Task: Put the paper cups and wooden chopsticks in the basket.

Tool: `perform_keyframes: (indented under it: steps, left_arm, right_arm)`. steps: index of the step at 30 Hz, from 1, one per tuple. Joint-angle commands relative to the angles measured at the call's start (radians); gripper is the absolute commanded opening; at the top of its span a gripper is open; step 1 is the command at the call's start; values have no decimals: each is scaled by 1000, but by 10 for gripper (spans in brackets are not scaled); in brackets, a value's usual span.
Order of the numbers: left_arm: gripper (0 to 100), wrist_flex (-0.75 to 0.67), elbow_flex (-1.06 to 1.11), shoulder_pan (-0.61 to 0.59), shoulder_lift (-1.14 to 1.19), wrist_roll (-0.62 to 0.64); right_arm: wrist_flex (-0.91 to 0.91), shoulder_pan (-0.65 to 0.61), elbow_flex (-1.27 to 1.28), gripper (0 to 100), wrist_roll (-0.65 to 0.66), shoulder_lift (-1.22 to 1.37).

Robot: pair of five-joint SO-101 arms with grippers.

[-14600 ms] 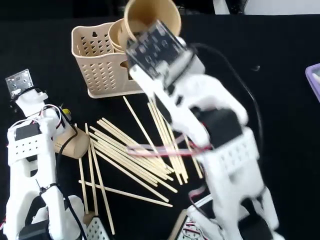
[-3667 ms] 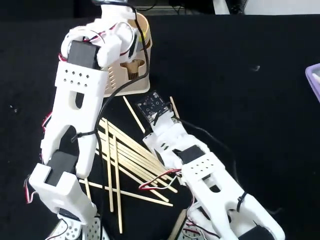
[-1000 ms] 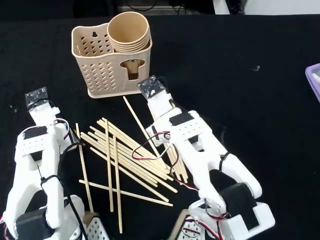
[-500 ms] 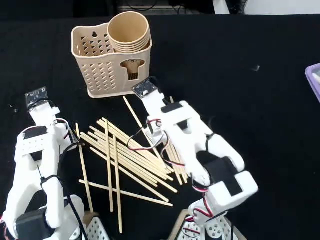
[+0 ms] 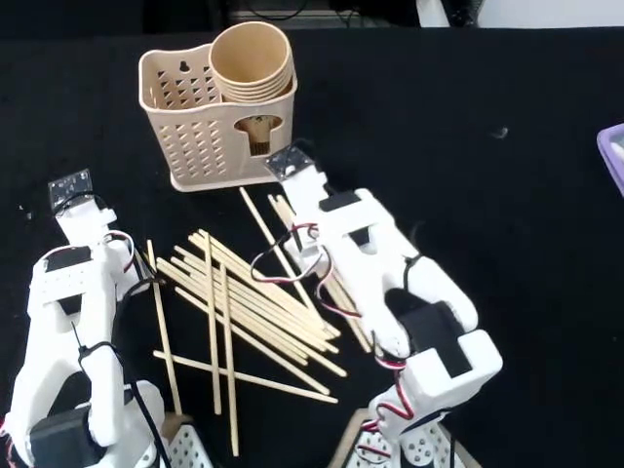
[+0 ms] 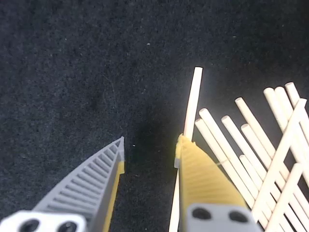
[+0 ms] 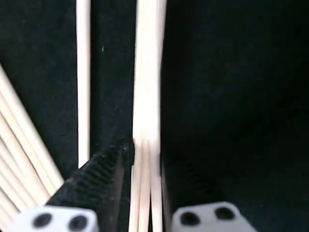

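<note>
Pinching slim wooden chopsticks (image 7: pixel 147 72), right jaws clamp tight; left jaws spread, empty

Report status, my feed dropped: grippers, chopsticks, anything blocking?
Right gripper shut on chopstick bundle, short of basket. Left gripper open, empty, beside loose chopsticks. Paper cups stacked in basket. No obstruction seen.

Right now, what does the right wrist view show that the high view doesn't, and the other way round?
The right wrist view adds a close look at the right gripper, jaws closed on either side of a chopstick bundle that runs between them. The high view adds the basket with the stacked cups inside, the left arm, and the whole loose pile of chopsticks. Shared: the bundle, a single chopstick lying beside it, and the black table.
</note>
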Motion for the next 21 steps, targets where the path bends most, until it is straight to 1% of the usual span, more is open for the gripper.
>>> perform_keyframes:
  steps: [1, 6, 10, 12, 16, 19, 21]
  left_arm:
    - [177, -14, -4, 10, -28, 6]
    - [177, -14, -4, 8, -28, 6]
    - [177, -14, -5, 8, -28, 6]
    - [177, -14, -5, 8, -28, 6]
    - [177, -14, -10, 12, -28, 6]
    - [177, -14, -12, 15, -28, 6]
    - [177, -14, -12, 15, -28, 6]
  right_arm:
    - [14, 0, -19, 11, 57, 1]
    - [14, 2, -12, 11, 115, -13]
    - [95, 2, 16, 11, 158, -134]
    - [140, 21, 41, 11, 172, -225]
    - [187, 89, 81, 11, 250, -377]
    - [227, 124, 90, 11, 292, -447]
    - [241, 140, 90, 11, 295, -483]
